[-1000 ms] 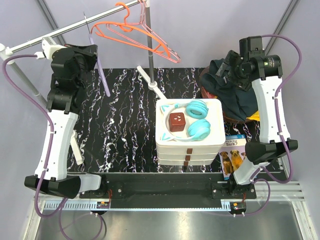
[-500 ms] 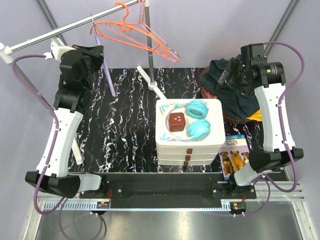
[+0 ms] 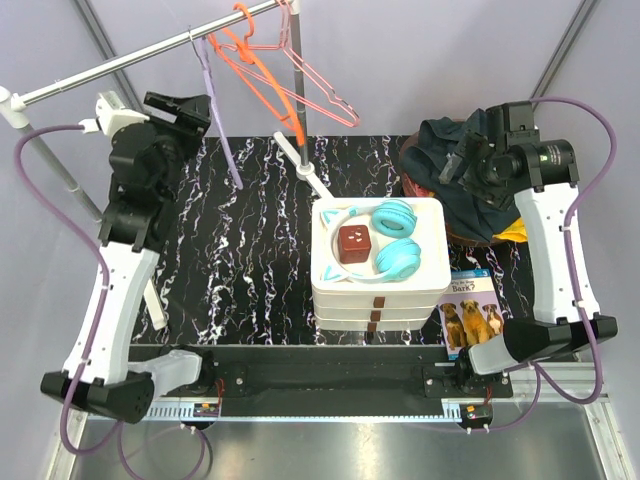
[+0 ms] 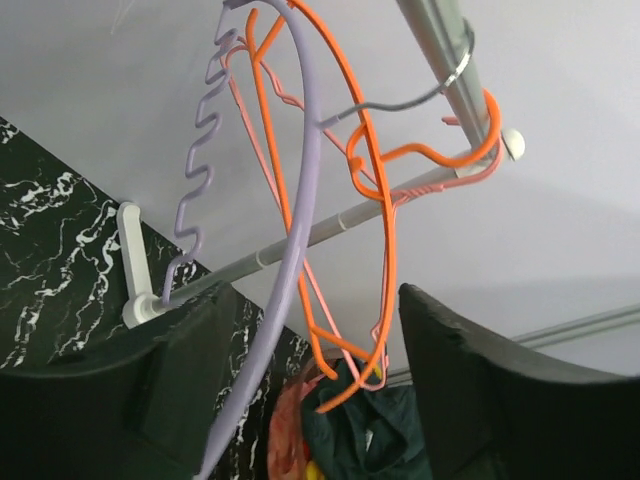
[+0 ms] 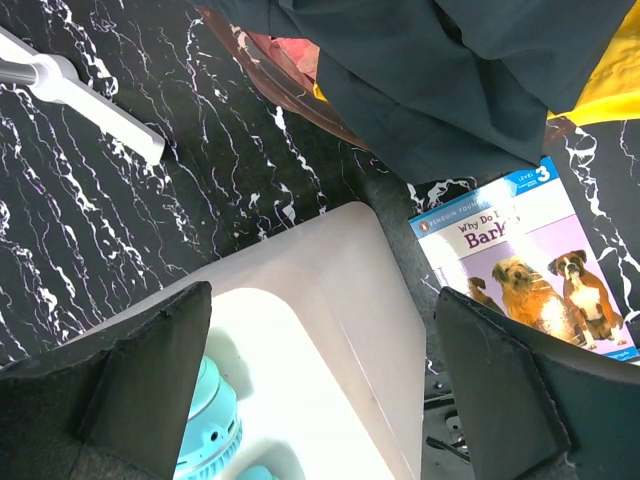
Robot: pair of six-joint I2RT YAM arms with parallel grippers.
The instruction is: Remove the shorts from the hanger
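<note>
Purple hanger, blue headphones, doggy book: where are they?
purple hanger (image 4: 290, 270), left wrist view, on its long curved arm.
blue headphones (image 3: 398, 258), top view, on the nearer ear cup.
book (image 3: 470, 312), top view, on the cover with the dogs.

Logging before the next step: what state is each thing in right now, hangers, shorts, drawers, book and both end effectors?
Purple hanger, hooked on the rail, bare.
Orange hanger, hooked on the rail, bare.
Pink hanger, on the rail, bare.
Shorts, off the hanger, heaped at the table's right.
Drawers, shut.
Book, closed, lying flat.
Left end effector, open, empty.
Right end effector, open, empty.
</note>
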